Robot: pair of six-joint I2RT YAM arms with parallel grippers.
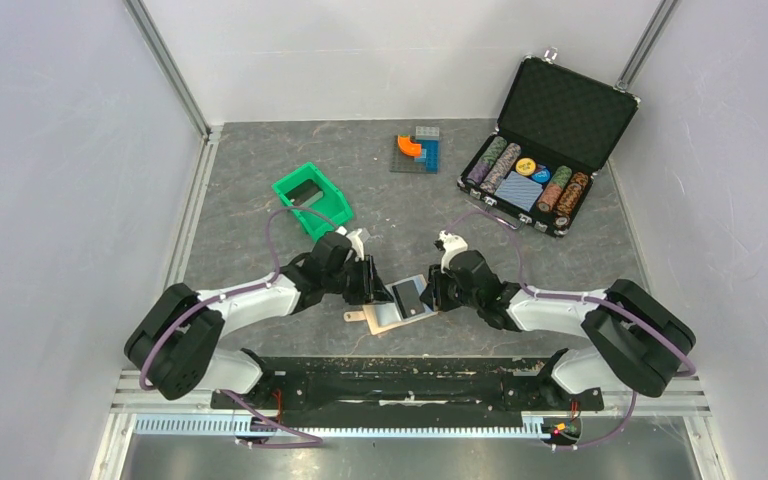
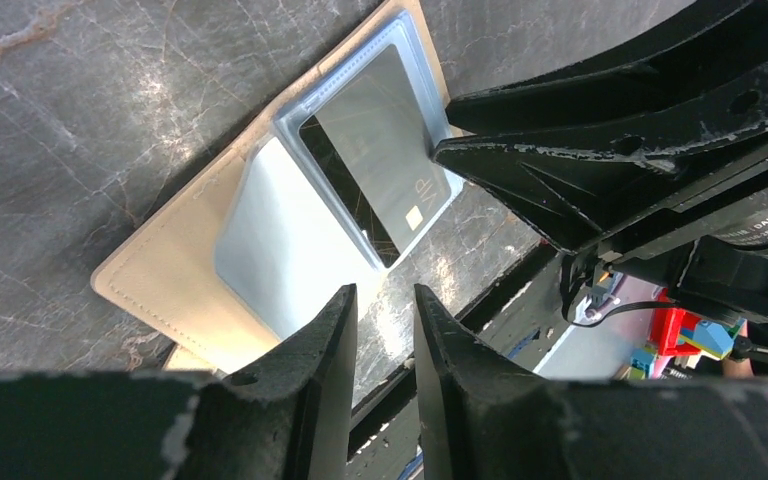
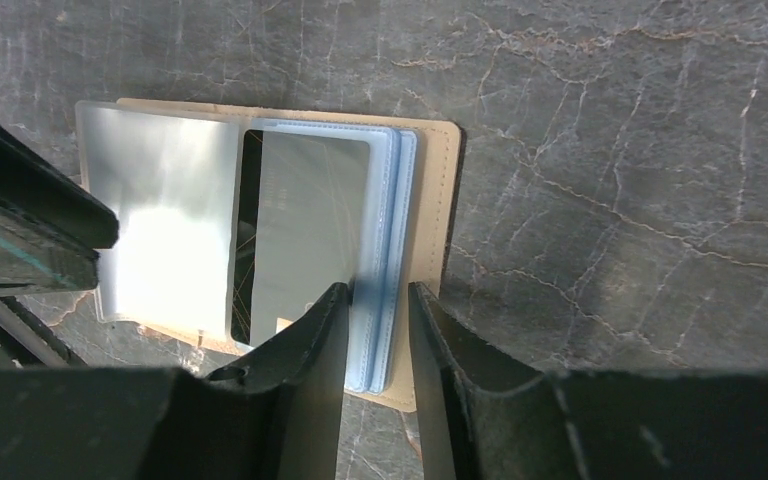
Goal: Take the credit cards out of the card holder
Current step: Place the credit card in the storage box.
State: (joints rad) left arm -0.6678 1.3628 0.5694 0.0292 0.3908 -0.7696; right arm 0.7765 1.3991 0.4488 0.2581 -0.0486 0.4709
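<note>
The card holder (image 1: 388, 318) lies spread open on the dark table between my two grippers, tan edge out, light blue pockets up, strap tab at its left. A dark grey credit card (image 2: 380, 165) sits in the upper pocket, and it shows too in the right wrist view as a credit card (image 3: 305, 225) under glare. My left gripper (image 2: 385, 300) hangs over the holder's (image 2: 160, 270) far edge, jaws a narrow gap apart, only table between them. My right gripper (image 3: 375, 295) hovers over the stacked blue pocket edges (image 3: 390, 230), jaws slightly apart, holding nothing I can see.
A green bin (image 1: 312, 200) stands behind the left gripper (image 1: 372, 280). An open black chip case (image 1: 545, 150) with poker chips is at the back right. Coloured toy blocks (image 1: 418, 152) lie at the back middle. The right gripper (image 1: 430, 290) is close to the left one.
</note>
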